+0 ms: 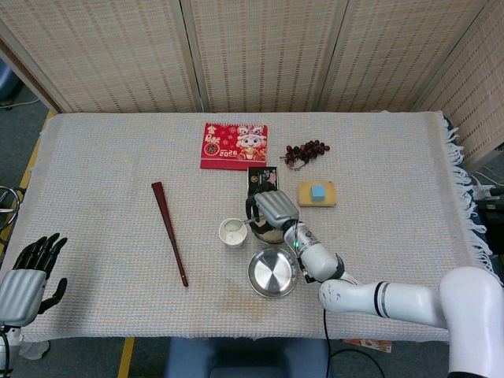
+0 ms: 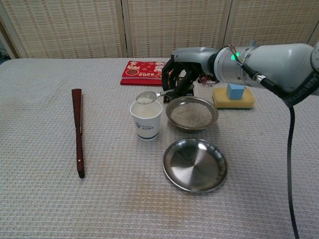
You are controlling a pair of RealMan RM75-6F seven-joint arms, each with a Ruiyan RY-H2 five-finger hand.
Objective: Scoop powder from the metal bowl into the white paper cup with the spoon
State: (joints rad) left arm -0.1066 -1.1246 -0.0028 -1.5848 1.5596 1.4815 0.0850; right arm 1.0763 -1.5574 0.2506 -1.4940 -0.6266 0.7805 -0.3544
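The white paper cup (image 2: 146, 120) (image 1: 232, 232) stands left of the metal bowl (image 2: 192, 113) that holds pale powder. My right hand (image 2: 180, 73) (image 1: 272, 211) grips the handle of a metal spoon (image 2: 147, 96); its bowl carries powder and hovers just over the cup's rim. In the head view the right hand covers most of the powder bowl. My left hand (image 1: 30, 276) hangs off the table's near left corner with fingers apart, holding nothing.
An empty metal plate (image 2: 195, 164) lies in front of the powder bowl. A dark red folded fan (image 2: 78, 130) lies at left. Behind are a red card (image 2: 145, 72), a small dark box (image 1: 263, 179), a grape bunch (image 1: 305, 150) and a yellow sponge with a blue cube (image 2: 233, 96).
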